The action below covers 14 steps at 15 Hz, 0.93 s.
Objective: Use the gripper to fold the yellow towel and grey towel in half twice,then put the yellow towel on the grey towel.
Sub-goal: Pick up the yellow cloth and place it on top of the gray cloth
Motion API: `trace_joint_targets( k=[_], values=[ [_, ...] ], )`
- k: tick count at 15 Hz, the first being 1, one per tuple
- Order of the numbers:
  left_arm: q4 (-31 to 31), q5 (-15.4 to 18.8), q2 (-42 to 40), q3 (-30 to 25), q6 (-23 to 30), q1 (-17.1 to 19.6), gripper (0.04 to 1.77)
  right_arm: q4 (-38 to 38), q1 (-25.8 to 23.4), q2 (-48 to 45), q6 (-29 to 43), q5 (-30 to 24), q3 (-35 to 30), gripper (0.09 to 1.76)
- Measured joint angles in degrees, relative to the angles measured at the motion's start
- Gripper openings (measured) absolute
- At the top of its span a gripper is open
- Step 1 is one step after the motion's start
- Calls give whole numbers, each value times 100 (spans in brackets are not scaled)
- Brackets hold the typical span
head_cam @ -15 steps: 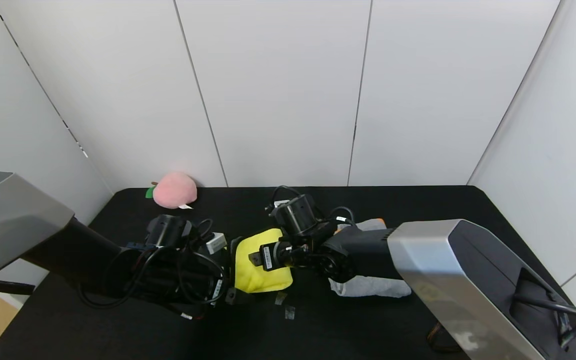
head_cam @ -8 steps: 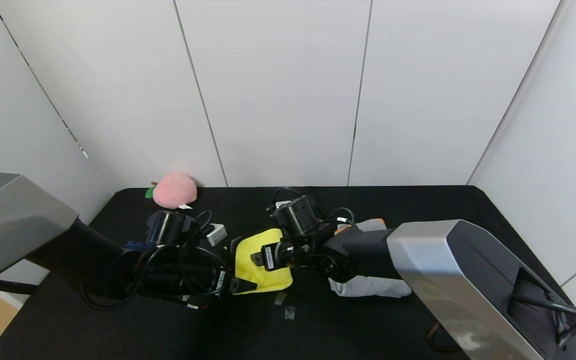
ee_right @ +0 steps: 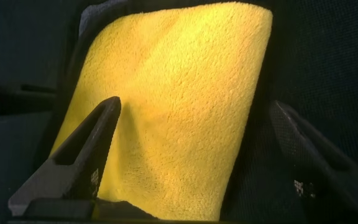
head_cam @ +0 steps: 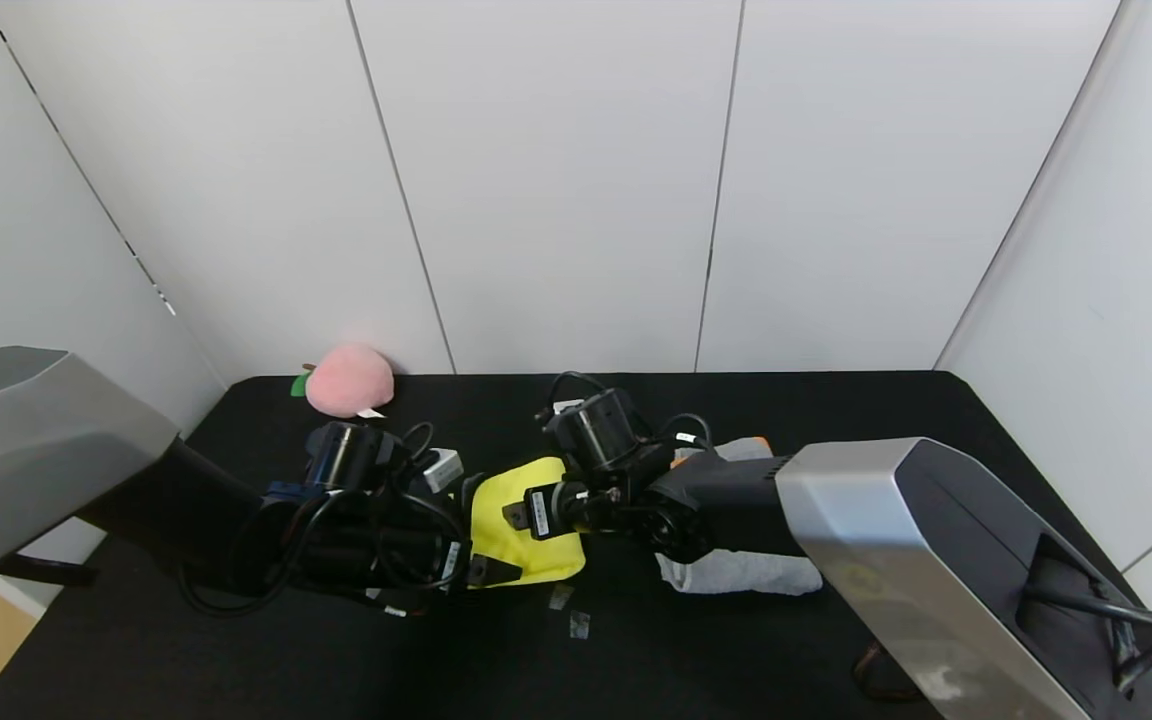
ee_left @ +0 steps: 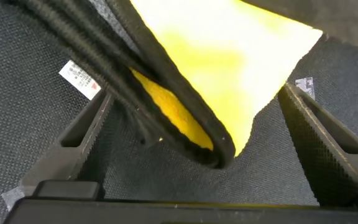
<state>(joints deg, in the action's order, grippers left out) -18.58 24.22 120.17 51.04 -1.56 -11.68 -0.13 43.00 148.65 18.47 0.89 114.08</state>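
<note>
The yellow towel (head_cam: 519,535) lies folded on the black table (head_cam: 866,410), between my two grippers. My left gripper (head_cam: 483,572) is open at its near left corner; in the left wrist view the towel's dark-edged corner (ee_left: 229,68) sits lifted between the spread fingers (ee_left: 82,134) of the gripper (ee_left: 196,93). My right gripper (head_cam: 526,517) is open and low over the towel's top; in the right wrist view one of its fingers (ee_right: 86,152) rests on the yellow fleece (ee_right: 179,112) and the other is beside its edge. The grey towel (head_cam: 741,572), with an orange patch, lies folded under my right arm, mostly hidden.
A pink plush peach (head_cam: 349,380) sits at the back left by the wall. Small tape scraps (head_cam: 579,625) lie in front of the yellow towel. White walls close off the back and both sides of the table.
My left arm has moved right, bringing its open gripper up to the yellow towel's near left corner. My right gripper has hardly moved.
</note>
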Motion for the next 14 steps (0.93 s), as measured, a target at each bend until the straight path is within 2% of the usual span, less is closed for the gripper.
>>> trace_joint_targets(
  k=[8,11,14],
  values=[
    [-5,2,94,110,-27,112,172,-2,5,-2,6,0,0,171],
    [-2,5,110,100,-73,112,121,0,6,-2,6,0,0,171],
    [-2,11,129,89,-82,90,86,-2,9,-2,9,9,0,171]
  ],
)
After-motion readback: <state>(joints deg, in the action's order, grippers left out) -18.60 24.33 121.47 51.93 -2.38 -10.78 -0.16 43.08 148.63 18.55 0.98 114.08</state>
